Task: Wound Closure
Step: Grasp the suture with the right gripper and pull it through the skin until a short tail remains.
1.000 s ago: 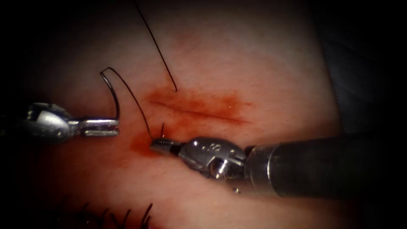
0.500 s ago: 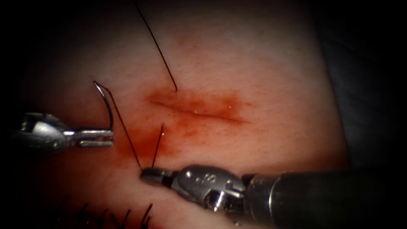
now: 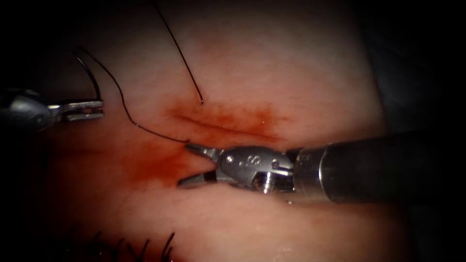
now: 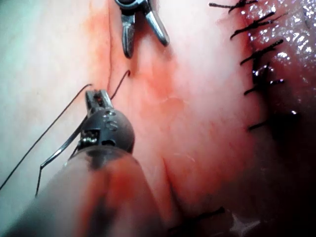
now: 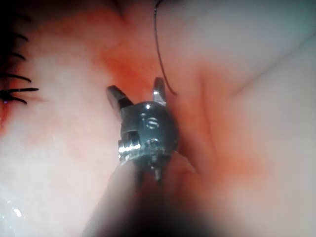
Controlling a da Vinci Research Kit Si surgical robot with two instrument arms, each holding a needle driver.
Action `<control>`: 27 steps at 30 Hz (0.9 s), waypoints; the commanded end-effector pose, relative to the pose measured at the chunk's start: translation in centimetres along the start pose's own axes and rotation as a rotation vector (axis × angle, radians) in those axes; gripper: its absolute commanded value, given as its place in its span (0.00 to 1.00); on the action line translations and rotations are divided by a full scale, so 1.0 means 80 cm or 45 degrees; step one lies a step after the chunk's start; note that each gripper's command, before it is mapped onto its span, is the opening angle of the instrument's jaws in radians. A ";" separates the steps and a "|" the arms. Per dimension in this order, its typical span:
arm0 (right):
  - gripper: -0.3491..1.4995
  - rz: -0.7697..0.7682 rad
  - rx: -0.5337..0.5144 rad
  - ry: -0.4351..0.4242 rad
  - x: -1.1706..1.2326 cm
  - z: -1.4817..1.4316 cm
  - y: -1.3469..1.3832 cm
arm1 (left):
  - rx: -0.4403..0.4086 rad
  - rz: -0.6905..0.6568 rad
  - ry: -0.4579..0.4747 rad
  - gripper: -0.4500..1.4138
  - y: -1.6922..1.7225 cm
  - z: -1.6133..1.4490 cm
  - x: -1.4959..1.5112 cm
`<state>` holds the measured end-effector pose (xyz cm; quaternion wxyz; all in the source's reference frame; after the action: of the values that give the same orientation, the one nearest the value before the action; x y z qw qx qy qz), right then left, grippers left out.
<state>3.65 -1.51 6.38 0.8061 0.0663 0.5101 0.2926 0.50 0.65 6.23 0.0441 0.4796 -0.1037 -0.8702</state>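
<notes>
Tissue [image 3: 301,68] of pale pink pork belly carries a short dark cut [image 3: 228,128] ringed by a smear of red fluid [image 3: 160,165]. In the endoscope view, the right arm's steel needle driver [image 3: 187,164] lies just below the cut with its jaws spread apart, holding nothing. Its upper tip almost touches the thin black thread [image 3: 121,97]. A stamped mark on its wrist reads like an "S"; the rest is unreadable. Well to its left, the left arm's steel needle driver [image 3: 85,110] is clamped on the slim curved steel needle [image 3: 93,82], near the end away from the thread. The needle rises clear of the tissue, left of the cut. A second strand of thread enters the tissue just above the cut. Dark stitches [image 3: 145,246] stand below the right tool.

From the left wrist, the left tool [image 4: 96,98] grips the needle [image 4: 64,148], which curves back beside its wrist off the tissue, with thread [image 4: 44,136] trailing alongside. Ahead of it the right tool [image 4: 145,47] gapes, and a row of stitches [image 4: 261,49] runs off to one side.

From the right wrist, the right tool [image 5: 135,86] has its jaws parted and bare. The thread [image 5: 159,49] runs down just beside one tip, and stitches [image 5: 17,76] lie well apart from it. The marks on its wrist cannot be read.
</notes>
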 end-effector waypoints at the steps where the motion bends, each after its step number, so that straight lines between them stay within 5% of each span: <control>1: 0.95 -0.011 0.000 -0.010 -0.0003 0.0016 0.0003 | 0.000 0.001 -0.001 0.00 0.0001 0.0012 -0.0005; 13: 0.82 -0.020 0.000 -0.058 -0.0018 0.0045 0.0027 | -0.001 -0.001 0.004 0.00 0.0001 0.0014 -0.0006; 14: 0.66 -0.025 -0.003 -0.057 -0.0023 0.0048 0.0029 | -0.003 -0.001 0.013 0.00 0.0002 0.0013 -0.0004; 15: 0.66 -0.025 -0.003 -0.057 -0.0023 0.0048 0.0029 | -0.003 -0.001 0.013 0.00 0.0002 0.0013 -0.0004; 16: 0.52 -0.028 -0.004 -0.057 -0.0026 0.0049 0.0029 | -0.002 -0.001 0.012 0.00 0.0003 0.0013 -0.0004; 17: 0.17 -0.032 -0.004 -0.060 -0.0030 0.0050 0.0029 | -0.002 -0.001 0.011 0.00 0.0003 0.0013 -0.0003; 18: 0.00 -0.035 -0.001 -0.070 -0.0032 0.0050 0.0028 | -0.003 -0.001 0.014 0.00 0.0003 0.0014 -0.0003; 27: 0.00 0.101 0.029 -0.161 -0.0040 0.0038 0.0029 | 0.001 -0.002 0.021 0.00 0.0005 0.0024 0.0000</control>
<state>3.66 -1.40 6.83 0.8235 0.1133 0.4583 0.3147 0.38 0.62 6.28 0.0436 0.4874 -0.1028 -0.8660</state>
